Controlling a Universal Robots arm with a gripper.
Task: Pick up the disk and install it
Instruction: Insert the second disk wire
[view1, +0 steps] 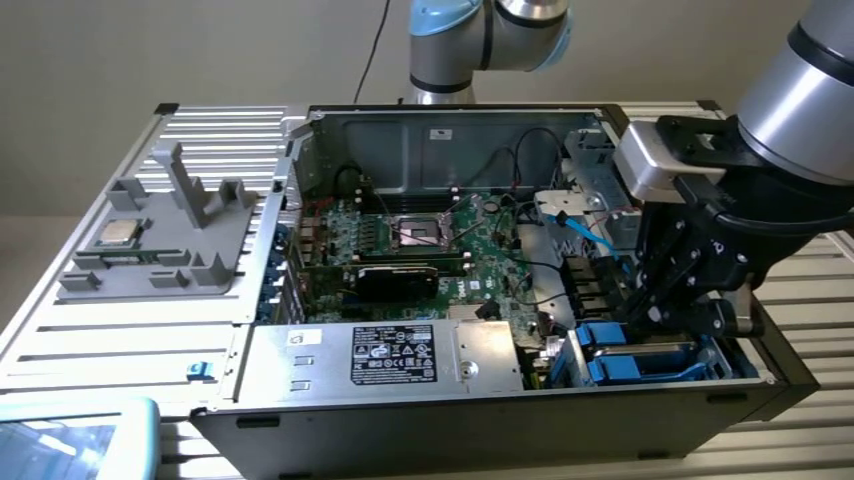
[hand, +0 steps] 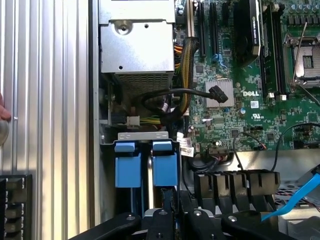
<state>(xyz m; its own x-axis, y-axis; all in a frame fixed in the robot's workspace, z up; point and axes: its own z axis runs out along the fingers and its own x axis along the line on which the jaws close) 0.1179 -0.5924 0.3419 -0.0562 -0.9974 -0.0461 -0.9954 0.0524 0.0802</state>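
Inside the open computer case (view1: 400, 130), the gripper (hand: 167, 212) is pinching the disk (hand: 165, 167) narrowly; tilting risks jamming it beside the neighbouring blue carrier (hand: 128, 167).

Open computer case (view1: 400, 130) — green motherboard (view1: 454, 250), grey power-supply box (view1: 387, 355) — processor chip (view1: 120, 232) alongside.

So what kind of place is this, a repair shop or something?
Probably a robotics lab or test bench for computer assembly rather than a shop. An opened desktop computer case lies on a ribbed metal table, a robot arm reaches into its blue drive bays, and a grey parts fixture sits alongside.
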